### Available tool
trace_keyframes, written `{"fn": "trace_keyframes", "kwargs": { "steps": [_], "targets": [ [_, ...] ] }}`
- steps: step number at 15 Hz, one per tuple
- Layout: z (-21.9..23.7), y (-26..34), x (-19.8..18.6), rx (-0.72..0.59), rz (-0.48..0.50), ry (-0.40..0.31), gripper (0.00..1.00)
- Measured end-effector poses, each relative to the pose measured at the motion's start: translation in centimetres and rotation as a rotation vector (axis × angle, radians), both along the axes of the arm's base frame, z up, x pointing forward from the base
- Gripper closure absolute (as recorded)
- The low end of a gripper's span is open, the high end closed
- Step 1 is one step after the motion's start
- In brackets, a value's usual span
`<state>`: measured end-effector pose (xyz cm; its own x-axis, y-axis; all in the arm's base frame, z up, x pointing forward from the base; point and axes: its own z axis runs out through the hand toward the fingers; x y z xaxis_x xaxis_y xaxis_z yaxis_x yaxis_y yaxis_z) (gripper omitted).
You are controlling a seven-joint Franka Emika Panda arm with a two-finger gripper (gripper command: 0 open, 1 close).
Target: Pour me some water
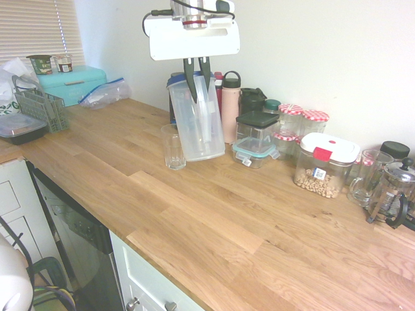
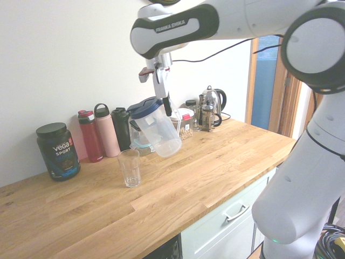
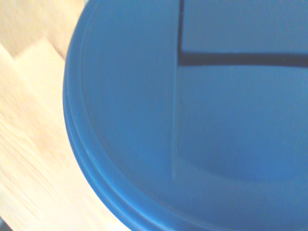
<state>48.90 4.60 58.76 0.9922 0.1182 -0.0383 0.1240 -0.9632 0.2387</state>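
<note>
Blue lid [image 3: 125,106] closest; pitcher [image 1: 198,129] tilted near glass [image 1: 174,154], pink bottle [image 1: 230,110] behind.

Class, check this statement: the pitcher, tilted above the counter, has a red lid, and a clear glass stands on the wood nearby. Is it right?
Not quite: the pitcher's lid is blue, as the second exterior view shows. The rest stands.

Tabletop [image 1: 194,227] layout, L to R, 1st ext. view

Far L: 2 cups [image 1: 41,64] on box [image 1: 71,89], zip bag [image 1: 107,95] just R. Glass [image 1: 174,155] L of pitcher [image 1: 194,126], bottles [image 1: 229,113] behind. Then food containers [image 1: 251,149], chickpeas [image 1: 314,184] in canister [image 1: 324,161], mug [image 1: 363,184], French press [image 1: 393,194] far R.
</note>
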Motion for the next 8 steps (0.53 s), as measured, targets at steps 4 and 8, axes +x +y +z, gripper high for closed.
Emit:
{"fn": "trace_keyframes", "kwargs": {
  "steps": [4,8],
  "targets": [
    [-3.3,2.7,2.5,-0.211,0.129,0.105,1.0],
    [-4.9,4.9,3.0,-0.419,0.232,0.156,1.0]
  ]
}}
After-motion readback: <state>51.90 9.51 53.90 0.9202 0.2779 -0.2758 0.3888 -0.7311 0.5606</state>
